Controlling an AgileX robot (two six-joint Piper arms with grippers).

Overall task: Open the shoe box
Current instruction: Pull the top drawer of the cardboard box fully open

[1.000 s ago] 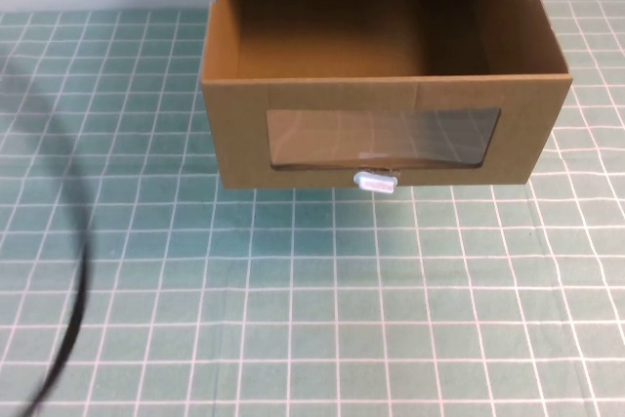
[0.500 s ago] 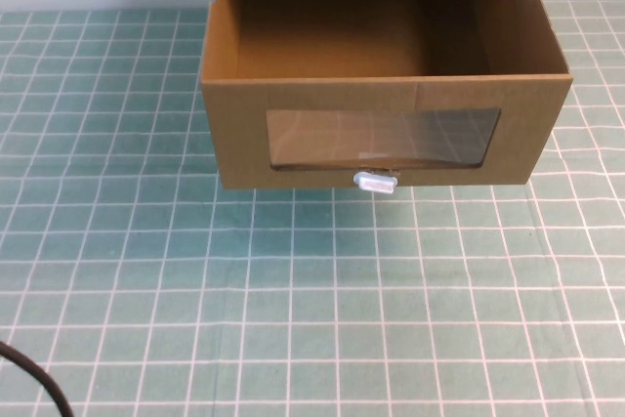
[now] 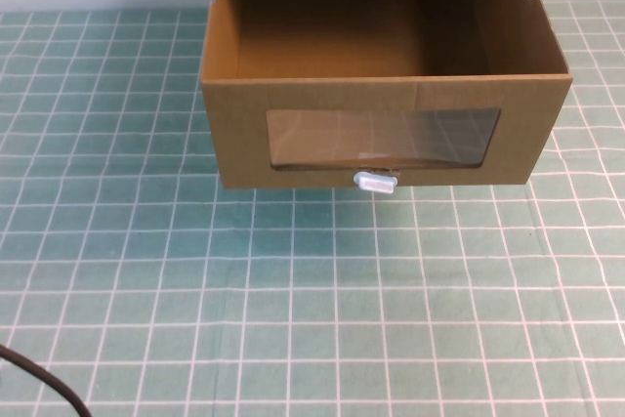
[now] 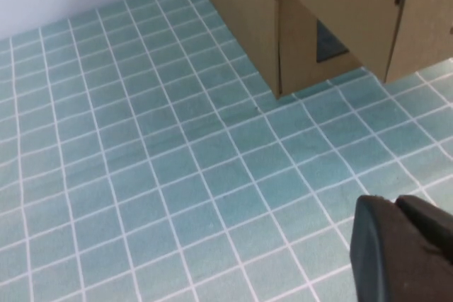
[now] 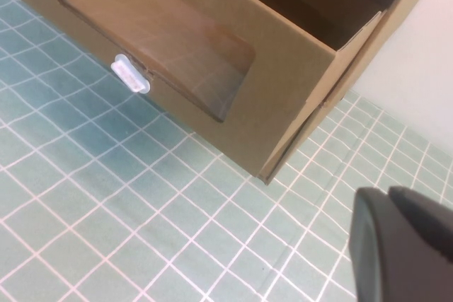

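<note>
The brown cardboard shoe box (image 3: 234,134) stands at the back of the table, and its drawer is slid out toward me with the inside bare. The drawer front has a clear window (image 3: 383,137) and a small white handle (image 3: 376,182) below it. Neither gripper appears in the high view. In the left wrist view my left gripper (image 4: 395,201) is shut and empty above the mat, well away from the box's corner (image 4: 311,12). My right gripper (image 5: 388,192) is also shut and empty, off to the side of the drawer front (image 5: 283,104) and far from the handle (image 5: 130,76).
A teal mat with a white grid (image 3: 293,290) covers the table. A black cable (image 3: 44,383) curls in at the near left corner. A pale wall rises behind the box.
The black cable that arced along the left side has swung down and out, leaving only a short loop at the near left corner. The box has not moved.
</note>
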